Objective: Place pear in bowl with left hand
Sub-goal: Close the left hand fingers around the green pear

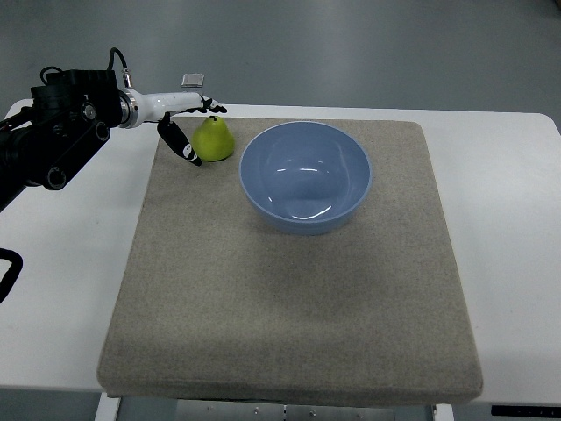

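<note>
A blue bowl [305, 176] stood upright and empty on a grey mat [289, 298] that covered most of the white tabletop [508, 263]. A green pear [213, 139] sat on the mat just beside the bowl, on its left. The left robot hand [188, 132] reached in on the pear's far side from the bowl, its fingers [181, 143] spread around the fruit, one dark-tipped finger hanging down beside it; whether they touched it could not be told.
</note>
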### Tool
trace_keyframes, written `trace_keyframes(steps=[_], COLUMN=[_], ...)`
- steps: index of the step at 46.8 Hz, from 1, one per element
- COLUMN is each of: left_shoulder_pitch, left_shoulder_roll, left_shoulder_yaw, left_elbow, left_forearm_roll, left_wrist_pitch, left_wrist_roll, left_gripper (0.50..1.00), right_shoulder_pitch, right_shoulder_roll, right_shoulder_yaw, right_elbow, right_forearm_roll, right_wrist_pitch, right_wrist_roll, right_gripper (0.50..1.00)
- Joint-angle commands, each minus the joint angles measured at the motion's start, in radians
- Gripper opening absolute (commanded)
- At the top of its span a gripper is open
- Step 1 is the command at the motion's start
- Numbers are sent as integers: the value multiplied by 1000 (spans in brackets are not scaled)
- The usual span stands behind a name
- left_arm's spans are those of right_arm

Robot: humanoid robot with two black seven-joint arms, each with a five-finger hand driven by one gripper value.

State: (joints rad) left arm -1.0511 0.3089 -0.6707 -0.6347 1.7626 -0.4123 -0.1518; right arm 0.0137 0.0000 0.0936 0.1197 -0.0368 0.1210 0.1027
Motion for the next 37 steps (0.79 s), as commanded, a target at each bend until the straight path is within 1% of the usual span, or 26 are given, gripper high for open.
trace_keyframes(steps=[1,4,25,37], left_shoulder_pitch=[2,8,19,37], left_shoulder_roll=[-8,-13,-31,-30], left_shoulder_yaw=[20,22,23,23], left_elbow=[1,1,1,1], left_forearm_roll=[6,6,5,5], left_wrist_pitch=[30,43,50,62], left_wrist_roll=[0,0,0,0], left_gripper=[992,992,990,973], right_shoulder_pitch=[0,0,0,0], right_shoulder_roll=[0,0,0,0], right_shoulder_yaw=[0,0,0,0], right_elbow=[0,0,0,0], right_forearm_roll=[0,0,0,0], right_wrist_pitch=[0,0,0,2], right_wrist_roll=[0,0,0,0], right_gripper=[926,926,926,926])
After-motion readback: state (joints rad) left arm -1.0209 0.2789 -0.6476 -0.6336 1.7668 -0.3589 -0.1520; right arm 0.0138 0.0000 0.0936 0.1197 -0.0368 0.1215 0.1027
